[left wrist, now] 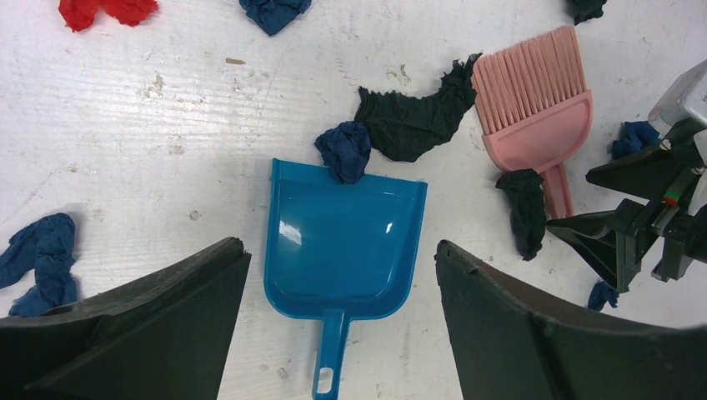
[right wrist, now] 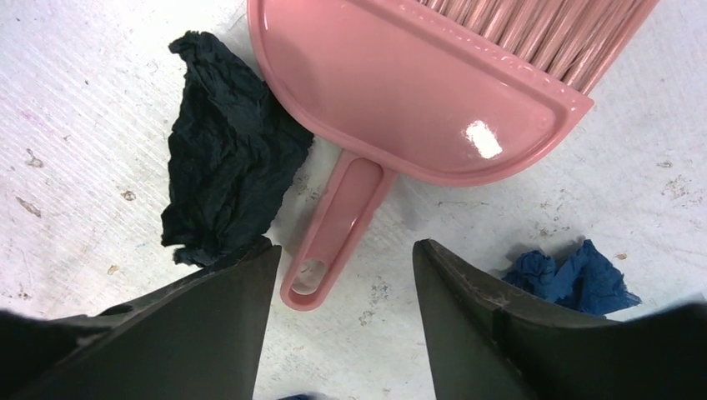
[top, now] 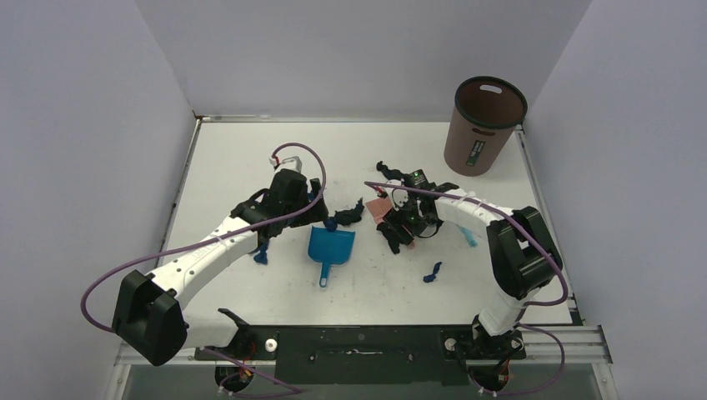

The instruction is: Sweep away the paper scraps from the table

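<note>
Paper scraps lie scattered on the white table [top: 250, 158]. A black scrap [left wrist: 413, 117] and a dark blue scrap [left wrist: 343, 150] lie at the mouth of the blue dustpan [left wrist: 342, 242]. A red scrap [left wrist: 104, 10] lies farther off. My left gripper [left wrist: 340, 246] is open and empty, hovering over the dustpan [top: 331, 244]. My right gripper [right wrist: 346, 246] is open and empty, its fingers on either side of the end of the pink brush's handle [right wrist: 333, 233]. A black scrap [right wrist: 225, 150] touches its left finger, and a blue scrap [right wrist: 575, 279] lies by its right finger.
A brown waste bin [top: 486, 125] stands at the table's back right corner. More scraps lie near the left arm [top: 260, 257], near the front [top: 432, 272] and at the right, a light-blue strip [top: 469, 237]. The pink brush [top: 379, 208] lies between the arms.
</note>
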`<state>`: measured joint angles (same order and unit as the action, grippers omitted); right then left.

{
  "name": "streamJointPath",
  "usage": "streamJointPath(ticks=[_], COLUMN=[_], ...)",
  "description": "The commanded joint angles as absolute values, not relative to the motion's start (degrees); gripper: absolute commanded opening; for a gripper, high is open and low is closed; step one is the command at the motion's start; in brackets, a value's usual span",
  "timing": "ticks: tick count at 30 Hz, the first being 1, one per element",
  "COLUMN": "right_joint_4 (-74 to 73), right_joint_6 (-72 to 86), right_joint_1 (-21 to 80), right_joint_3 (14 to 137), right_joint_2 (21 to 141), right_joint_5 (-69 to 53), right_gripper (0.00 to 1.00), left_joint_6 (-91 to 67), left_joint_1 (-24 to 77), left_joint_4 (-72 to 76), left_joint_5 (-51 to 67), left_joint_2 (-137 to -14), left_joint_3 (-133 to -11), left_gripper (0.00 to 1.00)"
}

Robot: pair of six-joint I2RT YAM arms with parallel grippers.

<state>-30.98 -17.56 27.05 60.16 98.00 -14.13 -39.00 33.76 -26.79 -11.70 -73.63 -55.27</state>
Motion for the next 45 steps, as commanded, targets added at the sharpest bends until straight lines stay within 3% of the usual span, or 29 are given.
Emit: streamJointPath(ticks=[1,6,22,27,30,45], right_joint_4=[-30.76,-31.38,-30.12,-30.90,-30.34,-32.69], right_joint_6=[-17.57,-16.66,-17.28,-17.06,-16.32,-13.67], right_joint_1=[26.97,26.83,26.82,26.76,26.46,20.06], right_joint_3=[62.29,64.47,60.32,61.37,61.10,64.53], right_joint_2=[97.70,99.75,100.00,101.98,101.81,83.68], right_joint_5=[-12.66,-10.47,-10.14,-11.62,-11.97,-25.01], right_gripper=[0.57,0.52,0.50,0.30,0.07,0.05], left_joint_6=[-38.45,-38.85,-39.87,-41.81,-42.19,-45.69], left_joint_1=[33.57,33.58,33.58,33.58,33.49,38.91], left_joint_4=[-24.69,-24.26,-22.15,-19.61,-17.35,7.33], left_joint_5=[-11.34,-11.08,-10.00,-8.55,-7.43,-0.41], left_joint_2=[-71.85,-71.40,-72.17,-73.21,-73.96,-78.48], left_joint_3=[-57.06,-56.54,-54.32,-53.33,-53.11,-52.42], left_gripper=[0.81,0.81,0.81,0.81,0.81,0.79])
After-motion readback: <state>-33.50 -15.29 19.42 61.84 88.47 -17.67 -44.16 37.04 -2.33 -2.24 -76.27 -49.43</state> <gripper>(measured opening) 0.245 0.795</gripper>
